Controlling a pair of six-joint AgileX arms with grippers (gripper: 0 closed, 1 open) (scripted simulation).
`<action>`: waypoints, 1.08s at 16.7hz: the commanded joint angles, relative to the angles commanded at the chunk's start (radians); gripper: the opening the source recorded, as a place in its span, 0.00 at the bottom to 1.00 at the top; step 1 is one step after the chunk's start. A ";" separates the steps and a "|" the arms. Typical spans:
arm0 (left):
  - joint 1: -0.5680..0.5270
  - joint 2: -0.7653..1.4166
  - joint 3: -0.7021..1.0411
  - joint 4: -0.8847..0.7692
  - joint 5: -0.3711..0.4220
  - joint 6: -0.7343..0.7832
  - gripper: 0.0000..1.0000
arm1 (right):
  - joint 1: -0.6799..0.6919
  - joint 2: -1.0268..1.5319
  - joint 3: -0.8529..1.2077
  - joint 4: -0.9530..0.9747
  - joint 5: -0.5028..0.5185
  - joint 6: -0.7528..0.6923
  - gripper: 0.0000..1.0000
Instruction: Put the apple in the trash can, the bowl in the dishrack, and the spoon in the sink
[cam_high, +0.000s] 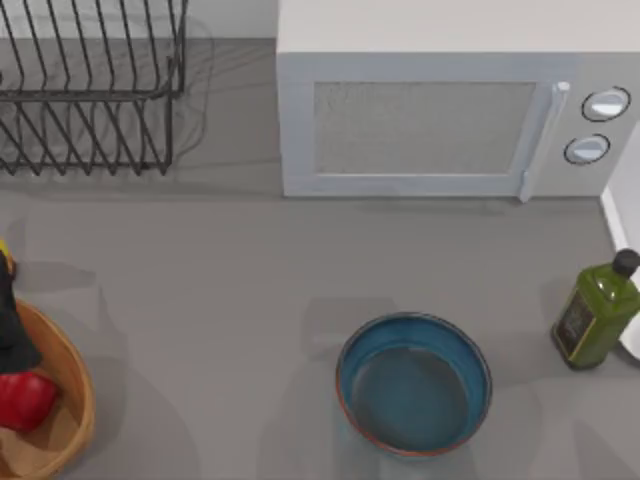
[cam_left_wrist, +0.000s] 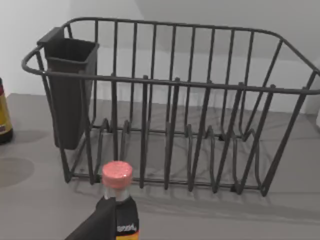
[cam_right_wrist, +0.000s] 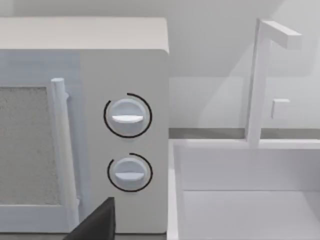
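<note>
One apple (cam_high: 24, 398) lies inside the trash can (cam_high: 80, 395) at the bench's (cam_high: 220, 290) left edge, under the left gripper (cam_high: 12, 335); I cannot tell its finger state. Right of centre sits the bowl (cam_high: 413, 383), the dishrack (cam_high: 90, 90) far left, the sink (cam_right_wrist: 240, 200) beside the microwave (cam_high: 420, 120).

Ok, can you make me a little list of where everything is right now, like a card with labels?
apple: inside the trash can, at the table's left edge
bowl: upright on the table, front centre, nothing in it
dishrack: back left, no dishes in it
left arm: dark part over the trash can, just above the apple
microwave: back, door shut
green bottle: standing right of the bowl
sink: beside the microwave on the right, white, with a tap
red-capped bottle: standing in front of the dishrack
done so far: apple binned; bowl not yet racked
</note>
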 joint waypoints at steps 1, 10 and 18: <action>0.012 -0.034 -0.031 0.030 0.011 0.027 1.00 | 0.000 0.000 0.000 0.000 0.000 0.000 1.00; 0.021 -0.063 -0.056 0.058 0.026 0.060 1.00 | 0.000 0.000 0.000 0.000 0.000 0.000 1.00; -0.096 0.328 0.312 -0.204 -0.001 -0.141 1.00 | 0.000 0.000 0.000 0.000 0.000 0.000 1.00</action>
